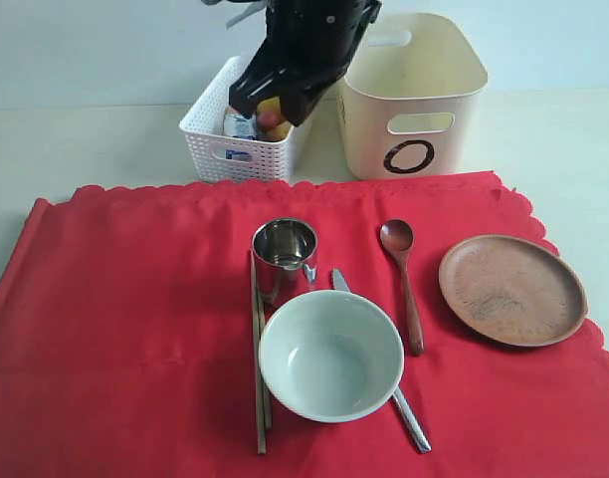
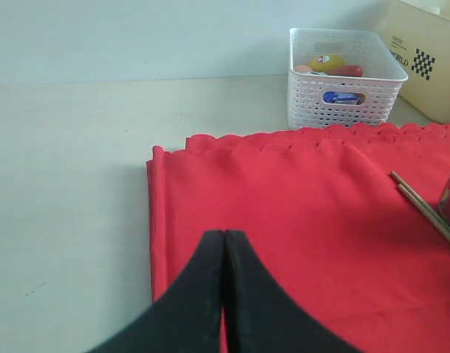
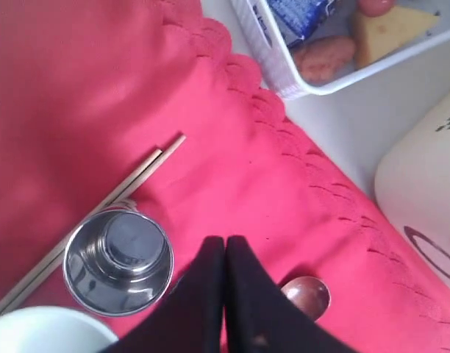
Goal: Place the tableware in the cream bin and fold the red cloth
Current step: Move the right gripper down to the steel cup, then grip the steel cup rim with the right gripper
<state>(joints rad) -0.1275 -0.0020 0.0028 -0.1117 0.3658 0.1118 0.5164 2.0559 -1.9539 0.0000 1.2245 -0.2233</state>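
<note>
Exterior view, cloth: the large bright red cloth with scalloped edges (image 1: pixel 135 329) is lying spread flat over the lower frame on the pale table (image 1: pixel 86 139).
Exterior view, tableware: the pale greenish-white bowl (image 1: pixel 330 355) is sitting at lower centre, with the small shiny steel cup (image 1: pixel 284 254) standing upright just above it in the frame. The two wooden chopsticks (image 1: pixel 259 378) are lying along the bowl's left side. The steel knife (image 1: pixel 409 418) is passing under the bowl toward the lower right. The dark wooden spoon (image 1: pixel 404 284) is lying right of the bowl, and the round brown wooden plate (image 1: pixel 511 289) is resting at centre right. All are on the cloth.
Exterior view, bins: the tall cream plastic bin with a black "O" mark (image 1: pixel 414 95) is standing at upper right, and the white lattice basket (image 1: pixel 220 144) at upper centre, just beside it.
Exterior view, arm: the black right gripper (image 1: pixel 270 100) is hanging at top centre, in front of the basket.
Left wrist view: the left gripper (image 2: pixel 223 250) is hovering over the cloth near its side edge. Its fingers (image 2: pixel 203 294) are pressing together on nothing.
Right wrist view: the right gripper's fingers (image 3: pixel 203 294) are pressing together, empty, over bare cloth between the cup and the spoon's bowl. The chopstick tips are lying beyond the cup.
</note>
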